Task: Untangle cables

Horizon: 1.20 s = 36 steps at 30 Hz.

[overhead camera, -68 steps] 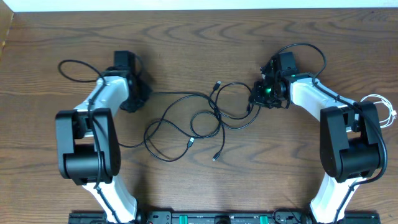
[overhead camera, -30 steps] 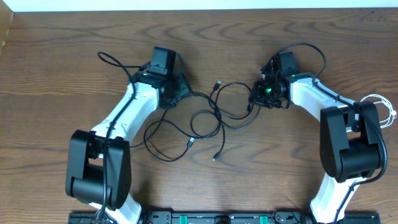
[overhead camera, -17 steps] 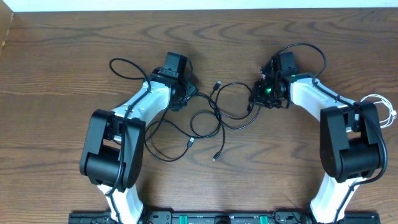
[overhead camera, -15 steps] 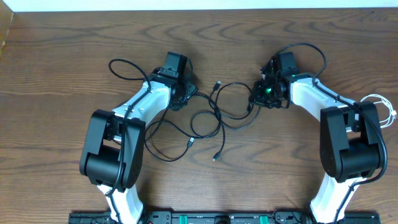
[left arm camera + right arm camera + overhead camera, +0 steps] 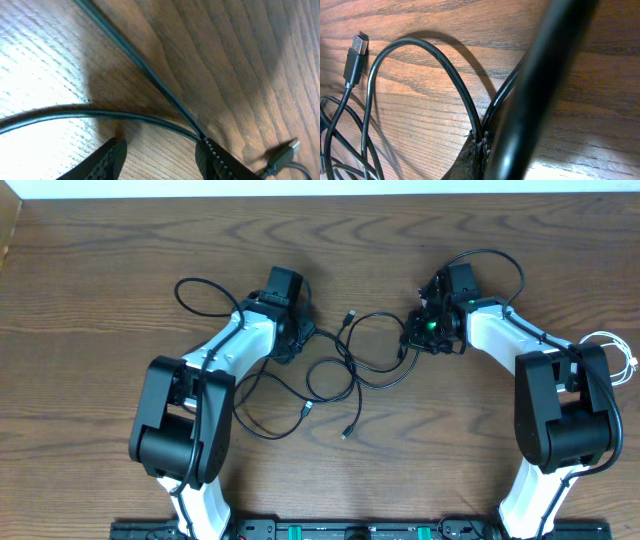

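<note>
The black cable [image 5: 308, 378] lies in tangled loops on the wooden table between the two arms. My left gripper [image 5: 290, 348] is low at the tangle's upper left. In the left wrist view it [image 5: 161, 157] is open, and two crossing strands of the black cable [image 5: 125, 116] lie just ahead of its fingertips [image 5: 112, 155]. My right gripper [image 5: 413, 340] is at the tangle's upper right. In the right wrist view it [image 5: 481, 142] is shut on a strand of the black cable [image 5: 455, 85]. The white cable [image 5: 618, 358] is bunched at the far right.
A USB plug [image 5: 355, 52] of the black cable lies left of the right gripper, and another plug [image 5: 282, 152] lies right of the left gripper. The arms' own thick wires [image 5: 200, 290] arc behind each wrist. The table's back edge [image 5: 320, 195] runs along the top.
My left arm has swung from the left side of the table rightward to the tangle, and its jaws have opened. The right arm and the cables have not moved.
</note>
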Motion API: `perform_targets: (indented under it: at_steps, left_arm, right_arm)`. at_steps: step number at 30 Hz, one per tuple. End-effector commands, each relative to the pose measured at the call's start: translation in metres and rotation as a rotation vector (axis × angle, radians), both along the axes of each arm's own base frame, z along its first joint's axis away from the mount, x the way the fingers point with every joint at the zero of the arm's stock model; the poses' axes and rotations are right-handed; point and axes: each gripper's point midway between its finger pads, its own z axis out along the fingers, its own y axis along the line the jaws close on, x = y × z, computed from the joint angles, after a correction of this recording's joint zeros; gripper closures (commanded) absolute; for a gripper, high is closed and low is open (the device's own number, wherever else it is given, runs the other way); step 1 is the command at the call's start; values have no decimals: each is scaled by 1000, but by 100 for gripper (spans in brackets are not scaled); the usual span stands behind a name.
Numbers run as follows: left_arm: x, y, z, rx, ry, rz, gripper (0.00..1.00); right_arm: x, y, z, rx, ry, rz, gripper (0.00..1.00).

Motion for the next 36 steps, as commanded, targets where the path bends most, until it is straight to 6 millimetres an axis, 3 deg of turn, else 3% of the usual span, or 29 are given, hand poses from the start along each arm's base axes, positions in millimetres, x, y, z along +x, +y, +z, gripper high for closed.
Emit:
perform_targets:
  at_steps: [1, 9, 13, 16, 22, 30, 36]
  left_arm:
    - [-3, 10, -7, 82, 3, 47, 51]
    - [-1, 16, -6, 144, -26, 140, 53]
    - [0, 16, -6, 132, -25, 180, 65]
    - [1, 16, -6, 131, -28, 181, 67]
    - [11, 6, -2, 77, -64, 172, 49]
    - [27, -3, 6, 4, -122, 246, 47]
    - [21, -13, 4, 0, -108, 245, 45]
  right_arm:
    - [-11, -8, -24, -47, 67, -23, 99]
    - [-11, -8, -24, -48, 66, -24, 99]
    - [-11, -8, -24, -47, 67, -23, 99]
    - [-11, -8, -24, -47, 67, -23, 99]
    - [-11, -8, -24, -47, 66, -24, 99]
    - [-11, -8, -24, -47, 67, -24, 99]
    - [-11, -8, -24, -47, 66, -24, 99]
